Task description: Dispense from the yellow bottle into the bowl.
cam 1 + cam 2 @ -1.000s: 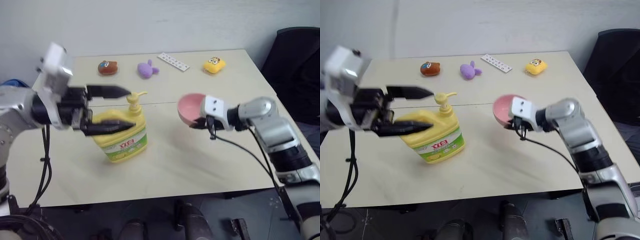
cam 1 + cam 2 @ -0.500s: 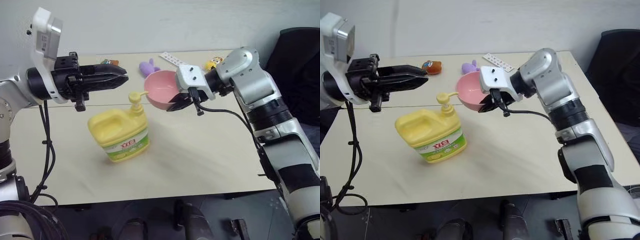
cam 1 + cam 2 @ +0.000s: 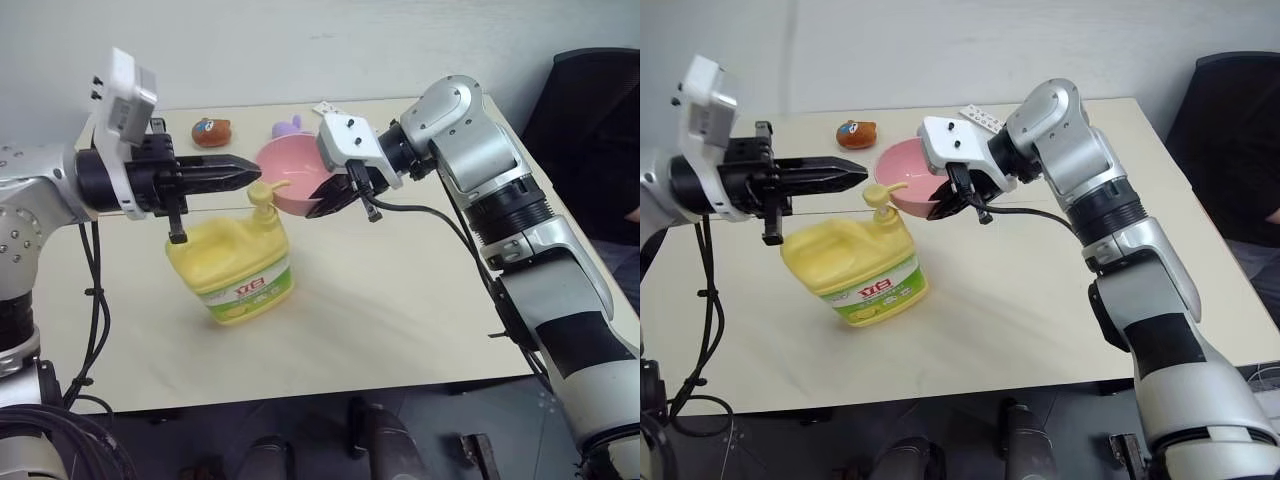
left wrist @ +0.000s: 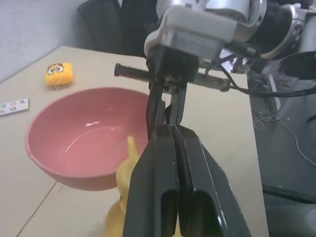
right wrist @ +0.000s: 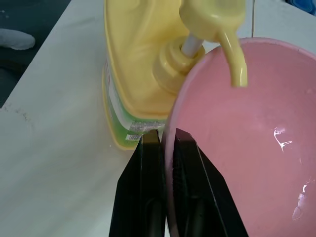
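Observation:
The yellow bottle (image 3: 232, 268) stands upright on the table, its pump head (image 3: 263, 194) on top. My left gripper (image 3: 250, 172) is shut and level, its tips just above the pump head with nothing between them. My right gripper (image 3: 335, 197) is shut on the rim of the pink bowl (image 3: 290, 186), holding it in the air beside the pump. In the right wrist view the pump spout (image 5: 235, 59) reaches over the bowl's (image 5: 247, 148) inside. In the left wrist view the shut fingers (image 4: 185, 163) lie over the spout, with the bowl (image 4: 84, 143) just beyond.
A brown bear toy (image 3: 211, 131), a purple toy (image 3: 288, 126) and a white strip (image 3: 328, 108) lie along the table's far side, a small yellow toy (image 4: 58, 74) further right. A black chair (image 3: 600, 100) stands past the table's right edge.
My left gripper has gone from open around the bottle's top to shut above the pump head. My right gripper has carried the bowl up and left to the pump spout.

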